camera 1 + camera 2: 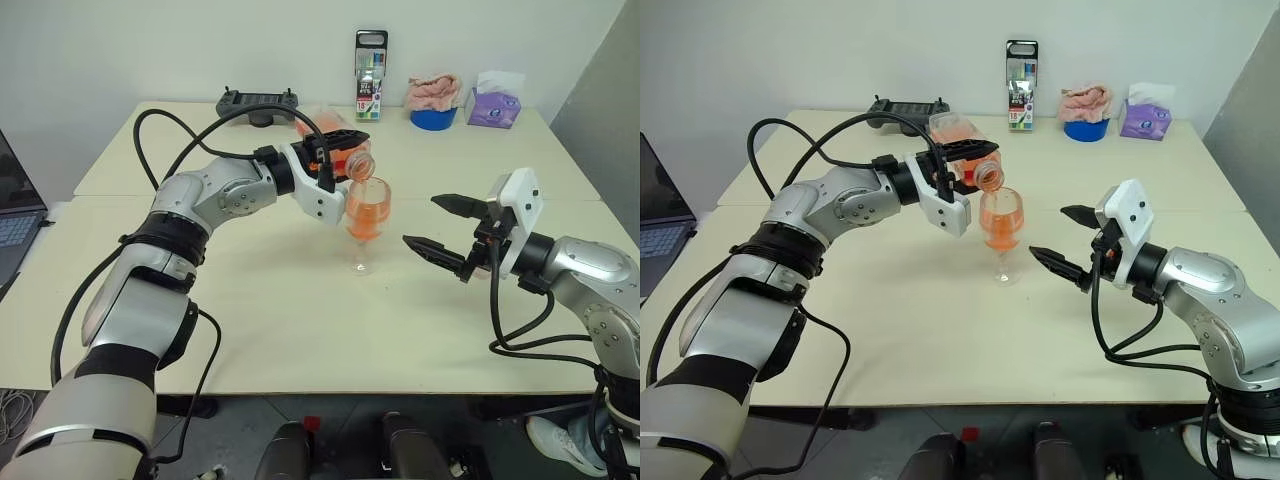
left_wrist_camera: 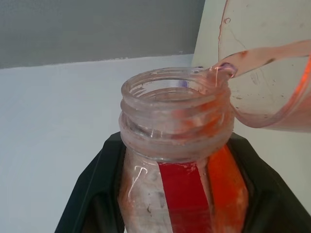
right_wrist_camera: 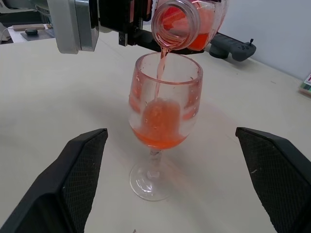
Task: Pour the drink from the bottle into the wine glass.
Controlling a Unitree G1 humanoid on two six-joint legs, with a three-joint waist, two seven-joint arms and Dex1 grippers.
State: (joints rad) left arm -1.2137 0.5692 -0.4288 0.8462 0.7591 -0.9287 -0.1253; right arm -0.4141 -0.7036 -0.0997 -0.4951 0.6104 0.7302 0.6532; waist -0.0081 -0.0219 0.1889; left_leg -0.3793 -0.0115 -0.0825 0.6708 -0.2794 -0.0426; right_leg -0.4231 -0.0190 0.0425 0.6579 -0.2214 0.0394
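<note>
My left gripper (image 1: 338, 148) is shut on the bottle (image 1: 345, 152), a small clear one held tilted, its open mouth (image 3: 172, 22) just over the rim of the wine glass (image 1: 366, 215). A thin stream of the orange-red drink (image 3: 160, 73) runs from the mouth into the bowl, which is partly filled. The glass stands upright on the table (image 1: 300, 320). In the left wrist view black fingers (image 2: 95, 194) flank the bottle neck (image 2: 175, 116) on both sides. My right gripper (image 1: 421, 220) stands open a little to the right of the glass, pointing at it and touching nothing.
Along the table's back edge stand a black controller (image 1: 258, 103), a tall marker pack (image 1: 370, 75), a blue bowl with a pink cloth (image 1: 433, 100) and a purple tissue box (image 1: 495, 103). A laptop (image 1: 15, 220) sits off the left edge.
</note>
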